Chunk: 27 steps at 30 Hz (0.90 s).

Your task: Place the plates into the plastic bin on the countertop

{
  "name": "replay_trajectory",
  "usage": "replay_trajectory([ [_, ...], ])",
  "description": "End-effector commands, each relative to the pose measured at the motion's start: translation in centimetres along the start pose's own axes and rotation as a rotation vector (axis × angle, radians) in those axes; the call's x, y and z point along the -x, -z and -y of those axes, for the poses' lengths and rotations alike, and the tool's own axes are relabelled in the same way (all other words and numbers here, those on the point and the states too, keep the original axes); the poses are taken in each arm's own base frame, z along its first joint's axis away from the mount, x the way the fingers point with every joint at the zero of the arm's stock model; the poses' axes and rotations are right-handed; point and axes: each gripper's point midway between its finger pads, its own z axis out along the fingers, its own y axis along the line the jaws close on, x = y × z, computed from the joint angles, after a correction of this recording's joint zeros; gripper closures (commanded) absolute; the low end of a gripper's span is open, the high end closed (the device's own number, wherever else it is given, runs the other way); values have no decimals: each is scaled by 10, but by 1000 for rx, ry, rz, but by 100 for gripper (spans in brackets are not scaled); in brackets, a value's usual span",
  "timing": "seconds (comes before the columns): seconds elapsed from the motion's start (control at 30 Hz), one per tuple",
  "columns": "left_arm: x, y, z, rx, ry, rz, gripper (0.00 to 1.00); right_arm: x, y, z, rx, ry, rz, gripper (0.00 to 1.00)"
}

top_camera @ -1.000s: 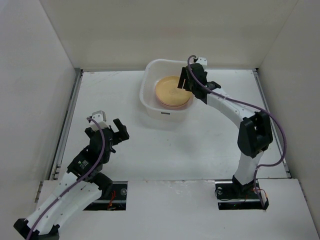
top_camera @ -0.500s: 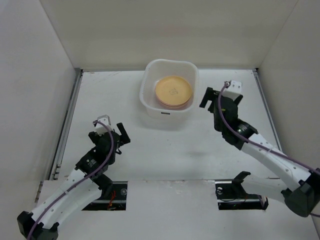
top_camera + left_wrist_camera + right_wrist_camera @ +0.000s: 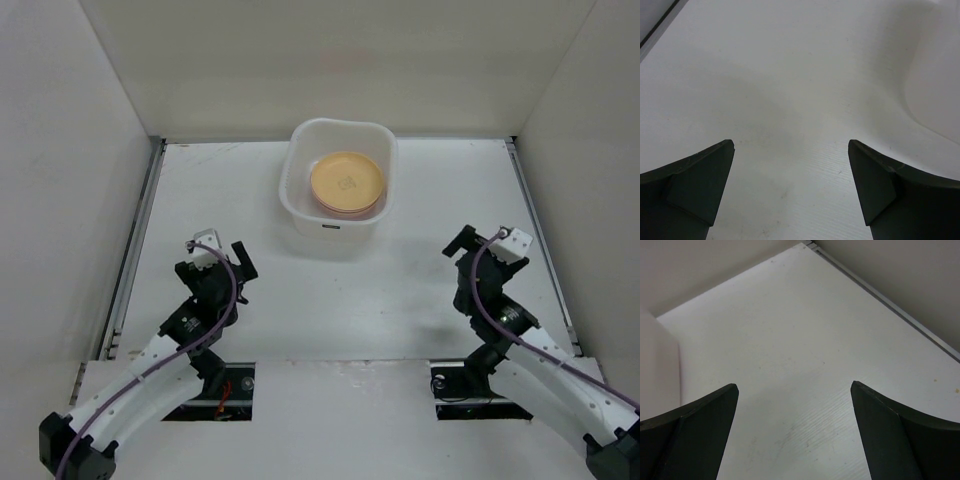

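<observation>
Both the left tool and right tool hang open, empty, seemingly because the plates already sit in the bin.

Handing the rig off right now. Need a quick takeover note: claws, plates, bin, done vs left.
Claws: left claw open and empty, over bare countertop; right claw the same. Both are near the arm bases, well apart from the bin.
Things: plastic bin at the far middle of the countertop, holding stacked plates, a yellow-orange one on top and a pink edge under it. The stack count cannot be told.
Done: no plate shows outside the bin.
Left: probably nothing; verify the count.
</observation>
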Motion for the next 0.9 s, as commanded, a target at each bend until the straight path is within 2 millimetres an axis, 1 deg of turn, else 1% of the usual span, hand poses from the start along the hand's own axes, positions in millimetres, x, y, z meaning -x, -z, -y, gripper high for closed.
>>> replay_trajectory([
  [0.0,5,-5,4,8,-13,38,0,14,1,2,5,-92,37,0],
  [0.1,6,-2,7,-4,-14,46,0,13,4,-3,46,-116,31,0],
  [0.17,10,0,6,-8,-1,65,0,12,1,-5,44,-102,24,0],
  [0.43,9,-3,7,4,-1,56,0,-9,-6,-19,49,-67,-32,0],
  [0.53,12,-4,7,13,-1,58,0,-15,-7,-23,58,-56,-49,0],
  [0.87,12,-4,6,23,-13,49,0,-10,-6,-20,65,-70,-38,0],
])
